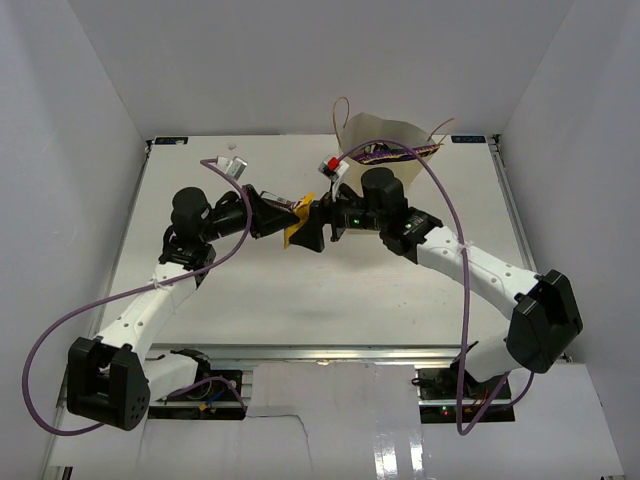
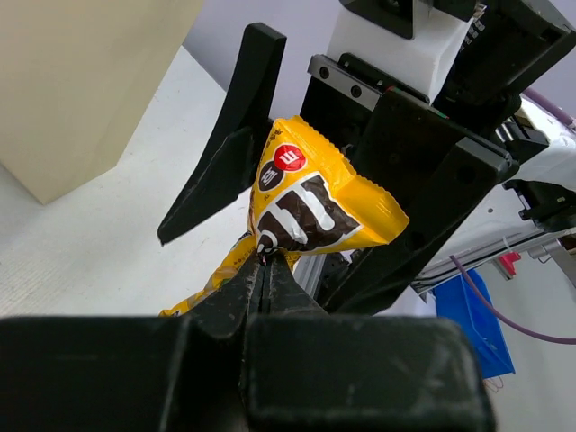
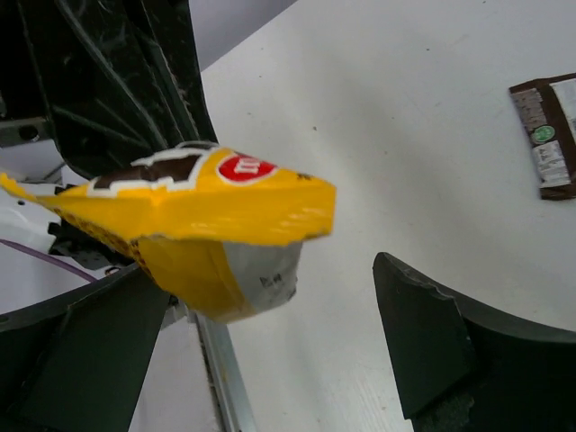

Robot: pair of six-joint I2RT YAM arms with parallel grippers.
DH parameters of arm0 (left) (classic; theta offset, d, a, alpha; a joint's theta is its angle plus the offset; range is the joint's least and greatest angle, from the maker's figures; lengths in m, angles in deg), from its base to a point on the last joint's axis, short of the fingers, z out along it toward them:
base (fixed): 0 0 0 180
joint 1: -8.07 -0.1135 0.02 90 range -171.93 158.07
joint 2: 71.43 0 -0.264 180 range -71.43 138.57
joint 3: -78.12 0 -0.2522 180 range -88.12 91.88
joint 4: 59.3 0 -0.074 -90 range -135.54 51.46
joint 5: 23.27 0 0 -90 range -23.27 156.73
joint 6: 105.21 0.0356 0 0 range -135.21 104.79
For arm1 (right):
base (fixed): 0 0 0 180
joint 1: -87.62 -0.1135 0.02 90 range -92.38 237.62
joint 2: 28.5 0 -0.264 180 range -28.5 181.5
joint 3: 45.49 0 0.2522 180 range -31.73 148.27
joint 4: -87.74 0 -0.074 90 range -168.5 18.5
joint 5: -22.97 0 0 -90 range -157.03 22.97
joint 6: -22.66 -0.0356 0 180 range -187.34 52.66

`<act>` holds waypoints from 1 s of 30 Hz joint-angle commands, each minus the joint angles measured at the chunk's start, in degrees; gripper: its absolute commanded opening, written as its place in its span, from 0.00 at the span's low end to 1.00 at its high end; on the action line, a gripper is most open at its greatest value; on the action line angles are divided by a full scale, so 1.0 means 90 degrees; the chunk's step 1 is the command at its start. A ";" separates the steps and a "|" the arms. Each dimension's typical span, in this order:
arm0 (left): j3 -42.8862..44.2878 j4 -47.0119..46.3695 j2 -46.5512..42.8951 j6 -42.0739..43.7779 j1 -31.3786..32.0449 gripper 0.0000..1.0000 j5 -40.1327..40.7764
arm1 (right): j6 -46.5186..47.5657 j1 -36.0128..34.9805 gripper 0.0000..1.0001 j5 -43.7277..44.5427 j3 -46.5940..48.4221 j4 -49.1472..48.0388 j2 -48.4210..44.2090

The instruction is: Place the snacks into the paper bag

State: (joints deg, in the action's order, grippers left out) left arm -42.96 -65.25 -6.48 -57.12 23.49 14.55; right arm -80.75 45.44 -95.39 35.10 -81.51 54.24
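Observation:
A yellow-brown snack packet (image 1: 297,226) hangs above the middle of the table. My left gripper (image 2: 264,261) is shut on its lower edge. My right gripper (image 3: 270,281) is open, with the packet (image 3: 202,211) between its fingers (image 3: 432,337) and touching neither. In the left wrist view the right gripper's black fingers (image 2: 225,153) stand on either side of the packet (image 2: 315,202). The tan paper bag (image 1: 385,133) stands at the back of the table with a purple snack (image 1: 400,152) showing at its mouth. A dark brown bar (image 3: 549,135) lies flat on the table.
The small silvery camera on my left wrist is over the back left of the table. The tan bag's wall (image 2: 81,81) rises at the left of the left wrist view. Purple cables loop over both arms, and the white walls of the enclosure close in on both sides.

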 commanded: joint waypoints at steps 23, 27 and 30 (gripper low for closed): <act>-0.0058 -0.0487 -0.0634 -0.0832 -0.0004 0.86 0.1887 | 0.0140 -0.0061 0.16 -0.1835 0.0240 -0.1161 0.0085; 0.0253 0.0205 -0.0869 -0.0637 -0.0131 0.93 0.3069 | 0.0970 0.0688 0.12 -0.2679 0.0815 -0.0508 -0.0052; 0.0498 0.1201 -0.0781 -0.0490 -0.0170 0.96 0.3590 | 0.1819 0.1374 0.11 -0.2290 0.1791 0.0429 -0.0072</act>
State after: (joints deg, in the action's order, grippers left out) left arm -41.77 -61.84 -12.86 -63.20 22.62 37.34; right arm -73.95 52.07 -114.08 42.20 -82.58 57.03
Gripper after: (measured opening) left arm 0.961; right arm 0.306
